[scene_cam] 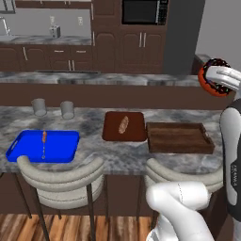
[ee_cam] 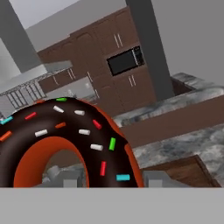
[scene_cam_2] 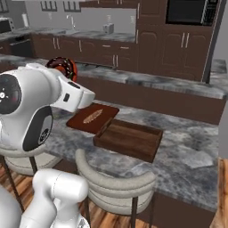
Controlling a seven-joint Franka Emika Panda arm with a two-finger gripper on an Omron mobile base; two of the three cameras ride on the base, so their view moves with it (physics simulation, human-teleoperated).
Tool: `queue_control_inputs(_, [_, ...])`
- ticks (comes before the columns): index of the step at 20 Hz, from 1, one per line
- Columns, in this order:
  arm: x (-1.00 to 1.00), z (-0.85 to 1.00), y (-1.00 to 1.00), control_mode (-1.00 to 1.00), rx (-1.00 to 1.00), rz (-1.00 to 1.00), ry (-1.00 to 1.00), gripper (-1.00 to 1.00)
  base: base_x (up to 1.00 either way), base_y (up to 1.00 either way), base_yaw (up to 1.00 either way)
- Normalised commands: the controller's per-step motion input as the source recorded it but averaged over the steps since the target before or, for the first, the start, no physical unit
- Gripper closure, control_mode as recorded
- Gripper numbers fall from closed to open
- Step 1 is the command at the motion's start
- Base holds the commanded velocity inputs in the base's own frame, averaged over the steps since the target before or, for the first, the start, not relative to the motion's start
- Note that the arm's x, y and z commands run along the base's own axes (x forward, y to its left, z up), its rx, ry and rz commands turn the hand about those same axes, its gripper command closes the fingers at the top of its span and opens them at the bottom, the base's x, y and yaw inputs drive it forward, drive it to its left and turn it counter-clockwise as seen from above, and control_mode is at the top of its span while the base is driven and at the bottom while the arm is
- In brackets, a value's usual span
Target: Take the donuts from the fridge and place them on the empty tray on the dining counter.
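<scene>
we see the donut [ee_cam: 94,135] up in the air in the gripper [scene_cam: 221,80], a reddish-orange ring with glossy dark icing and coloured sprinkles; the jaws stand part-open, clamped on one side of the ring with one finger in the hole, above the right end of the counter [scene_cam: 117,155]. in the right base view the donut [scene_cam_2: 62,67] peeks over the white arm. below and to its left on the counter lies the tray [scene_cam: 179,138], dark brown wood, rectangular with a raised rim, bare inside. just beside the tray sits a flat reddish-brown board [scene_cam: 124,126] with an elongated tan roll [scene_cam: 123,124] on it. further left we see a blue board [scene_cam: 44,146] carrying a thin stick-like item, and two small grey cups [scene_cam: 67,109] behind it. the counter is grey-white marbled stone on dark wood, with pale padded stools [scene_cam: 61,181] along its near side. beyond stand dark brown cabinets and a black microwave [scene_cam: 143,11].
</scene>
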Motion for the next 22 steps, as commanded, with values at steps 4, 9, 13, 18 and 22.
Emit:
queue_control_inputs(4, [0.5, -0.04, -0.12, -1.0, 0.0, 0.01, 0.31, 1.0, 0.5, -0.09, 0.13])
queue_control_inputs(9, [1.0, -0.18, -0.03, -1.0, -0.03, 0.08, 0.89, 1.0, 0.0, 0.0, 0.0])
queue_control_inputs(13, [1.0, -0.85, -0.27, -1.0, -0.01, 0.25, 0.44, 1.0, 0.0, 0.0, 0.0])
queue_control_inputs(18, [1.0, -1.0, -0.31, -1.0, -0.04, 0.24, 0.3, 1.0, 0.0, 0.0, 0.0])
queue_control_inputs(22, [0.74, -1.0, -0.41, -1.0, -0.01, 0.18, 0.15, 1.0, 0.0, 0.0, 0.0])
